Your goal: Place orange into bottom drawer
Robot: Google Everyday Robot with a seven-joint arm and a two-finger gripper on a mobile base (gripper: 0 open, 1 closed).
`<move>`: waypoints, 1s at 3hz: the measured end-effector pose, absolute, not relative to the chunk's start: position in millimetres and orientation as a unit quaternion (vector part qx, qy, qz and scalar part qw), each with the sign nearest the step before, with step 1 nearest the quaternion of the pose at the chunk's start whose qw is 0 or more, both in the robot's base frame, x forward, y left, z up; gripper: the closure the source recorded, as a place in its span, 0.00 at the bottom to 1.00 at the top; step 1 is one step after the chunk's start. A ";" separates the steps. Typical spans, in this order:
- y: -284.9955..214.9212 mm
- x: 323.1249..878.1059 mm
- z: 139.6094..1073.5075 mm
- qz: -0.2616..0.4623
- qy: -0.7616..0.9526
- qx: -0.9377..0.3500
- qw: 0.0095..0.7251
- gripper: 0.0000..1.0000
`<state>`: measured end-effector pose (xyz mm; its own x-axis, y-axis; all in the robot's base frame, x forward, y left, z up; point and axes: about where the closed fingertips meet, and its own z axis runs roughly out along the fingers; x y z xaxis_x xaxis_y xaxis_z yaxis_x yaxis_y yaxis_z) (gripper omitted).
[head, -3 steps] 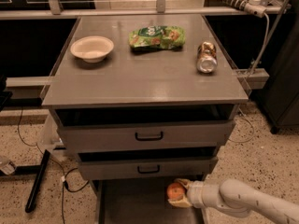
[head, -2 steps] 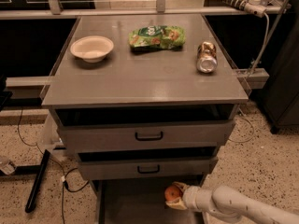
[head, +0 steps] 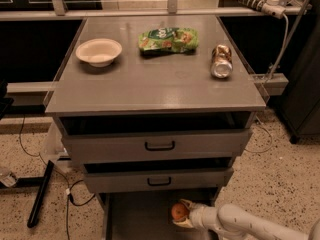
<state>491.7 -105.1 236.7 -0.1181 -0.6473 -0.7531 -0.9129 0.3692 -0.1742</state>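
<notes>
While our arm reaches in from the lower right, our gripper sits low over the bottom drawer, near the drawer's right side. We see its pale fingers closed around the orange, one above the fruit and one below, so the orange is clamped between them. We cannot tell whether the fruit touches the gray floor or hangs just above it. The bottom drawer is pulled out, and its flat gray floor shows below the two upper drawer fronts. Of those, the top drawer front and the middle drawer front each carry a black handle and stand slightly ajar. Up on the gray surface we find a white bowl at the left, a green snack bag at the back middle, and a crushed can lying on its side at the right, all well apart from the orange.
</notes>
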 end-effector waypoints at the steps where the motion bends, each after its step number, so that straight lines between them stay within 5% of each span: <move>1: -97.5 485.5 222.8 0.173 0.725 -0.541 0.389 1.00; 3: -79.0 471.5 169.6 0.201 0.700 -0.546 0.414 1.00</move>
